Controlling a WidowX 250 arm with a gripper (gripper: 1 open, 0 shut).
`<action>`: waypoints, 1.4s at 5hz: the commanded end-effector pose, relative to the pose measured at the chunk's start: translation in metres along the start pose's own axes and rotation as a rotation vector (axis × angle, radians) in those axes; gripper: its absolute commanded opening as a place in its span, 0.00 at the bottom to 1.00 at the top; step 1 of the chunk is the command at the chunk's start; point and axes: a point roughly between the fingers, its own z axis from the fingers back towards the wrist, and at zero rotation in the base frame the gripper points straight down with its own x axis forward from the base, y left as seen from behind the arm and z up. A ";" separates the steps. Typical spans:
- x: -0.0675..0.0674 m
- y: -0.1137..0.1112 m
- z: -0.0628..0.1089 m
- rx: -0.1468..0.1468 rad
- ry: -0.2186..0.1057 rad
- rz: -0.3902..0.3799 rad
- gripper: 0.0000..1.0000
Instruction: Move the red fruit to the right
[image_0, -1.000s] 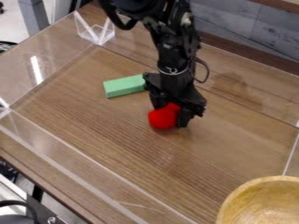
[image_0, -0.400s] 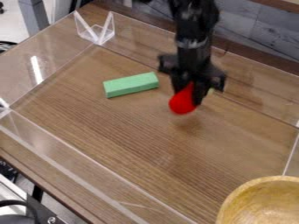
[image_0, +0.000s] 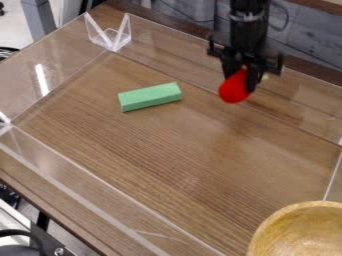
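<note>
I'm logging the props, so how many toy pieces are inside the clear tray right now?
2. The red fruit is held in the gripper above the far right of the tray; the green block lies flat on the wood, left of it. None looks hidden.

Arm: all black, matte, 1 slim vertical segment entering from the top edge. Gripper (image_0: 241, 77): black, blocky, wider crossbar just above 2 short dark fingers (image_0: 253, 72). A dark cable loops beside the arm.

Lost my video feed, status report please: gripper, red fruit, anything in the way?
Gripper shut on red fruit, lifted off the wooden table. Green block lies off to its left in the picture, apart. Nothing blocking to the right.
</note>
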 end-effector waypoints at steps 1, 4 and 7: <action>0.014 -0.002 0.002 0.005 -0.051 -0.045 0.00; 0.009 0.021 0.010 0.019 -0.067 0.011 0.00; 0.016 0.030 0.035 0.011 -0.098 0.002 0.00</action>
